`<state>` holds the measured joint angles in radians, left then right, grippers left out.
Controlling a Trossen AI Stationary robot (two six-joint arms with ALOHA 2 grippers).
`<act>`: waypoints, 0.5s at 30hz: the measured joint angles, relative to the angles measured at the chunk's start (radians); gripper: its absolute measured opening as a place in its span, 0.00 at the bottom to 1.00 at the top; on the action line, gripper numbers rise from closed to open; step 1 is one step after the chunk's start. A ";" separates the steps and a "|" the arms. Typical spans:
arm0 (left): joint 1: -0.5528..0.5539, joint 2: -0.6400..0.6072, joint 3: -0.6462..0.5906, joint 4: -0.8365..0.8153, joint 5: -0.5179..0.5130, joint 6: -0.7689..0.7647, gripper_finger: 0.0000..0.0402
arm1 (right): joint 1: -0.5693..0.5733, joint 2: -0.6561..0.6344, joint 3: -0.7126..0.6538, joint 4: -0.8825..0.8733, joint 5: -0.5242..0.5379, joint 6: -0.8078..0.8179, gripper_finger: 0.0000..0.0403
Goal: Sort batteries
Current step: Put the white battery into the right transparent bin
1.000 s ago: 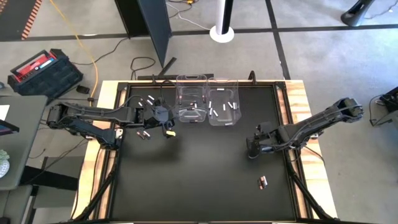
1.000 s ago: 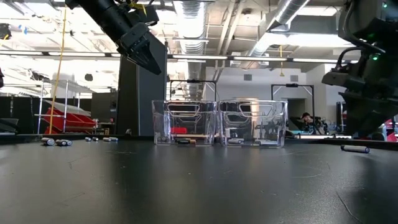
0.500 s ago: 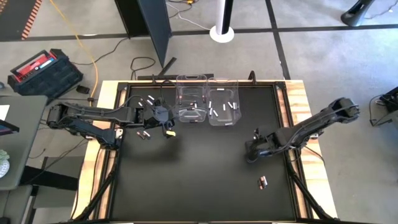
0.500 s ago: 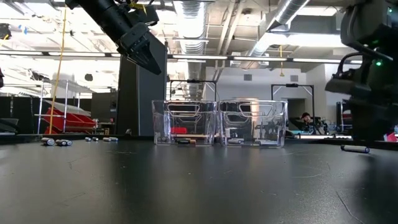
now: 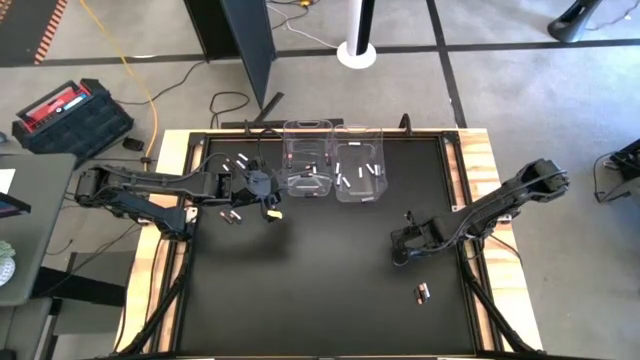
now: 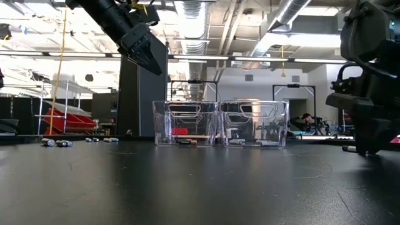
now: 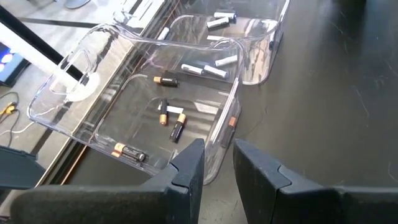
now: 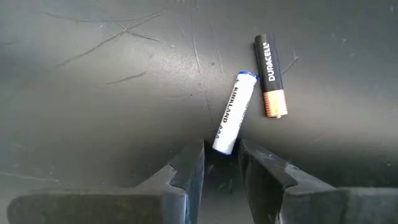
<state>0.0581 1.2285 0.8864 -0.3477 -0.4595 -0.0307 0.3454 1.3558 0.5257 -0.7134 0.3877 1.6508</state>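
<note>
Near the table's right edge, right fingers (image 8: 221,163) (narrowly parted) straddle a white battery (image 8: 234,112).

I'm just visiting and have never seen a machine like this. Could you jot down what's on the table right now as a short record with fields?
Left bin: holds dark, copper-ended batteries
Right bin: holds white batteries
Left end effector: raised beside the left bin, fingers slightly apart, empty
Right end effector: low over the mat, fingers straddling one end of a white battery
Beside it: a dark Duracell battery
Loose batteries: at the mat's far left
</note>
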 joint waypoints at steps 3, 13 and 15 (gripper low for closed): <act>0.000 0.000 0.000 0.001 0.000 0.000 0.20 | -0.001 -0.002 -0.001 0.003 0.003 -0.003 0.31; 0.000 0.000 0.000 0.002 0.000 0.000 0.20 | -0.001 -0.002 -0.002 0.008 0.011 -0.003 0.29; 0.000 0.000 0.000 0.002 0.000 0.000 0.20 | -0.001 -0.002 -0.002 0.009 0.012 -0.003 0.27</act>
<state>0.0582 1.2285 0.8864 -0.3458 -0.4595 -0.0307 0.3443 1.3540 0.5232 -0.7047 0.3996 1.6478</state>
